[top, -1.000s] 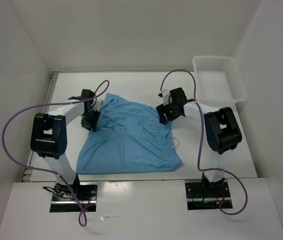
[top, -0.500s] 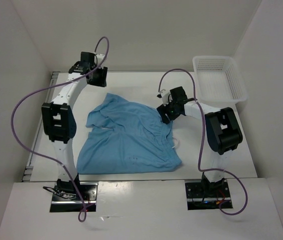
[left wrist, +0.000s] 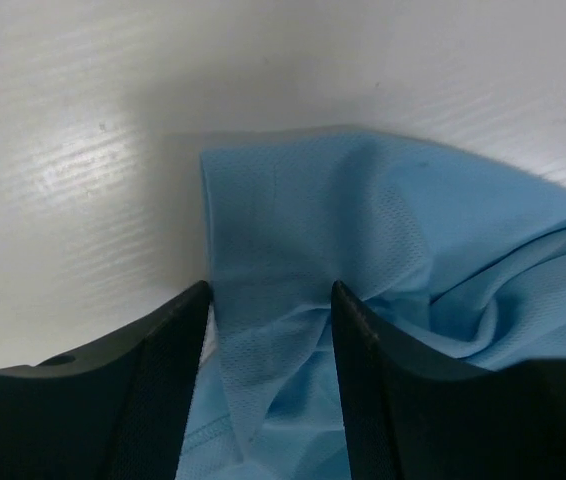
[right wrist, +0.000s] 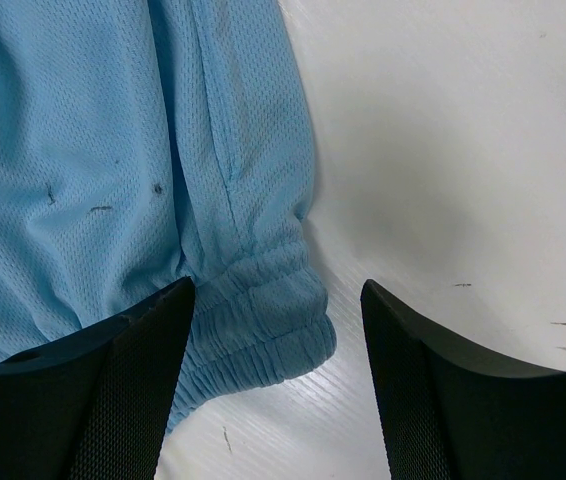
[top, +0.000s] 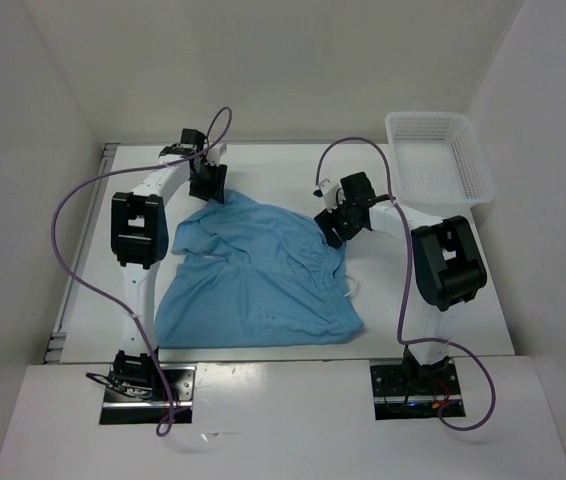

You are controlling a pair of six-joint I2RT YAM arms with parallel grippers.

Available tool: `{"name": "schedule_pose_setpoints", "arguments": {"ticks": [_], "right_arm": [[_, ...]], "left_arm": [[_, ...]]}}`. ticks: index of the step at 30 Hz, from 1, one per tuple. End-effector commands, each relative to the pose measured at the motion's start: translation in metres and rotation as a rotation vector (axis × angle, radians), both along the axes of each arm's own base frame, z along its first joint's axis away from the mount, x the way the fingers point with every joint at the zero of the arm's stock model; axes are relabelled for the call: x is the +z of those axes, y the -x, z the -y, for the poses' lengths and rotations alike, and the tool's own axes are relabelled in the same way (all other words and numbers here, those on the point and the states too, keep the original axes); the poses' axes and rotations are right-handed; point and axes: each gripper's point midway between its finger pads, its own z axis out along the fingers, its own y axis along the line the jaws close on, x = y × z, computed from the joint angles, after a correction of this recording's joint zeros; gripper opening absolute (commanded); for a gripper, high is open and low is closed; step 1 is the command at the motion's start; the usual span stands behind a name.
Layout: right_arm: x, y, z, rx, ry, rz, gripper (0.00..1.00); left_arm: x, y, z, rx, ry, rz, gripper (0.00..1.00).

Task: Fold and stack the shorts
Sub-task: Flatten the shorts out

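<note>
The light blue shorts (top: 263,280) lie spread and rumpled on the white table (top: 283,165), with the white drawstring (top: 351,285) poking out at the right edge. My left gripper (top: 206,188) is down at the far left corner of the shorts. In the left wrist view its jaws (left wrist: 270,300) stand apart with a bunched fold of the shorts (left wrist: 293,230) between them. My right gripper (top: 331,230) is at the far right waistband corner. In the right wrist view it is open (right wrist: 278,300), with the gathered waistband (right wrist: 263,320) between the fingers.
A white mesh basket (top: 439,117) stands at the back right corner of the table. White walls close in the table at the back and on both sides. Purple cables loop above both arms.
My left arm let go of the shorts' left side, swung up to the back of the table, then came down on the far left corner. My right gripper has barely moved.
</note>
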Motion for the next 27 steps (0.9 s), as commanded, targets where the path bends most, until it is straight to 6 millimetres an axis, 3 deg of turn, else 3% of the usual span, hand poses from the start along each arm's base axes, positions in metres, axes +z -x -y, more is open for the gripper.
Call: {"name": "schedule_pose_setpoints", "arguments": {"ticks": [1, 6, 10, 11, 14, 17, 19, 20, 23, 24, 27], "right_arm": [[0.031, -0.013, -0.004, 0.011, -0.014, 0.077, 0.72], [0.034, -0.017, -0.007, 0.024, -0.02, 0.087, 0.72], [0.033, -0.017, -0.004, 0.037, 0.003, 0.089, 0.71], [0.033, -0.017, -0.003, 0.05, 0.01, 0.095, 0.71], [0.035, -0.015, 0.002, 0.113, 0.064, 0.097, 0.71], [0.032, -0.009, 0.0, 0.198, 0.119, 0.096, 0.7], [0.027, -0.007, -0.003, 0.218, 0.135, 0.093, 0.63], [0.024, -0.003, -0.006, 0.238, 0.142, 0.087, 0.6], [0.011, 0.002, -0.004, 0.241, 0.15, 0.054, 0.39], [0.012, -0.001, -0.005, 0.24, 0.147, 0.066, 0.27], [0.003, -0.003, 0.0, 0.253, 0.184, 0.063, 0.14]], "left_arm": [[-0.013, 0.019, -0.003, 0.0, -0.023, -0.062, 0.6], [-0.029, 0.032, -0.008, 0.011, -0.05, -0.111, 0.6], [-0.032, 0.036, -0.005, 0.001, -0.032, -0.122, 0.38], [-0.028, 0.033, -0.005, 0.001, -0.031, -0.111, 0.25], [-0.014, 0.018, -0.003, 0.002, -0.025, -0.056, 0.0], [-0.001, 0.005, -0.002, 0.002, -0.02, -0.009, 0.0], [0.02, -0.002, -0.001, 0.003, -0.016, 0.038, 0.0], [0.02, -0.002, -0.001, 0.003, -0.016, 0.038, 0.0], [0.038, -0.006, -0.001, 0.003, -0.012, 0.075, 0.0], [0.05, -0.007, -0.003, 0.009, -0.018, 0.1, 0.0], [0.066, -0.012, -0.006, 0.023, -0.034, 0.146, 0.0]]}}
